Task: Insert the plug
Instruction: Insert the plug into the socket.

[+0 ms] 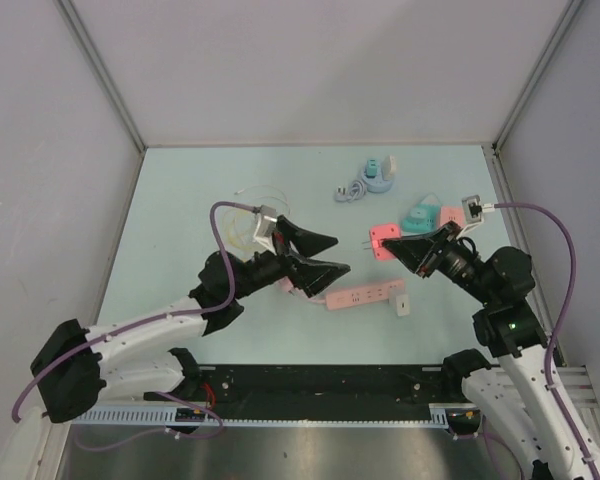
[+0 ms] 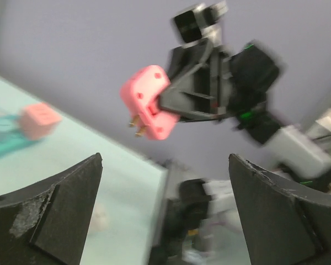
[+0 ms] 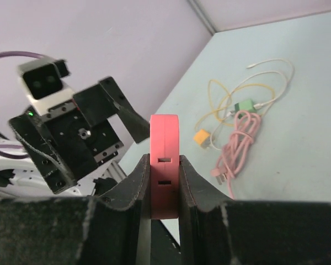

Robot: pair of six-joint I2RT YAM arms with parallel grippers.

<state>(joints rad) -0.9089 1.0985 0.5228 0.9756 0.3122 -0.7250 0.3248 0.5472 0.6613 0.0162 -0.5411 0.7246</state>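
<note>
Pink plug [image 3: 164, 165]: one, raised above the table [image 1: 180, 200] and clamped flat between the two fingers of the right gripper [image 1: 398, 246], which is closed tight on its body. From the left wrist camera, two brass prongs [image 2: 137, 124] stick out of it, aimed toward the left arm.

One pink power strip [image 1: 365, 294] lies flat on the table below and between the two grippers, well apart from the raised plug. One small white plug [image 1: 402, 305] rests just beside its right end. In the overhead view the strip's left end shows just clear of the lower finger of the left gripper [image 1: 338, 254].

That left gripper stands spread wide with nothing in it, its two dark fingers [image 2: 60, 215] framing the held plug from a short way off.

Further back on the table there are two teal adapters, one [image 1: 377, 175] at the far side next to a coiled grey cable [image 1: 348, 190], the other [image 1: 418, 215] nearer the right arm and just beside one pale pink cube adapter [image 1: 451, 215].

Off to the left lie three loose cables: one bundled pink cable [image 3: 237, 144], one yellow cable [image 3: 218, 94] ending at an orange connector, and one white cable [image 3: 276, 69] near a green connector [image 3: 245, 105].
</note>
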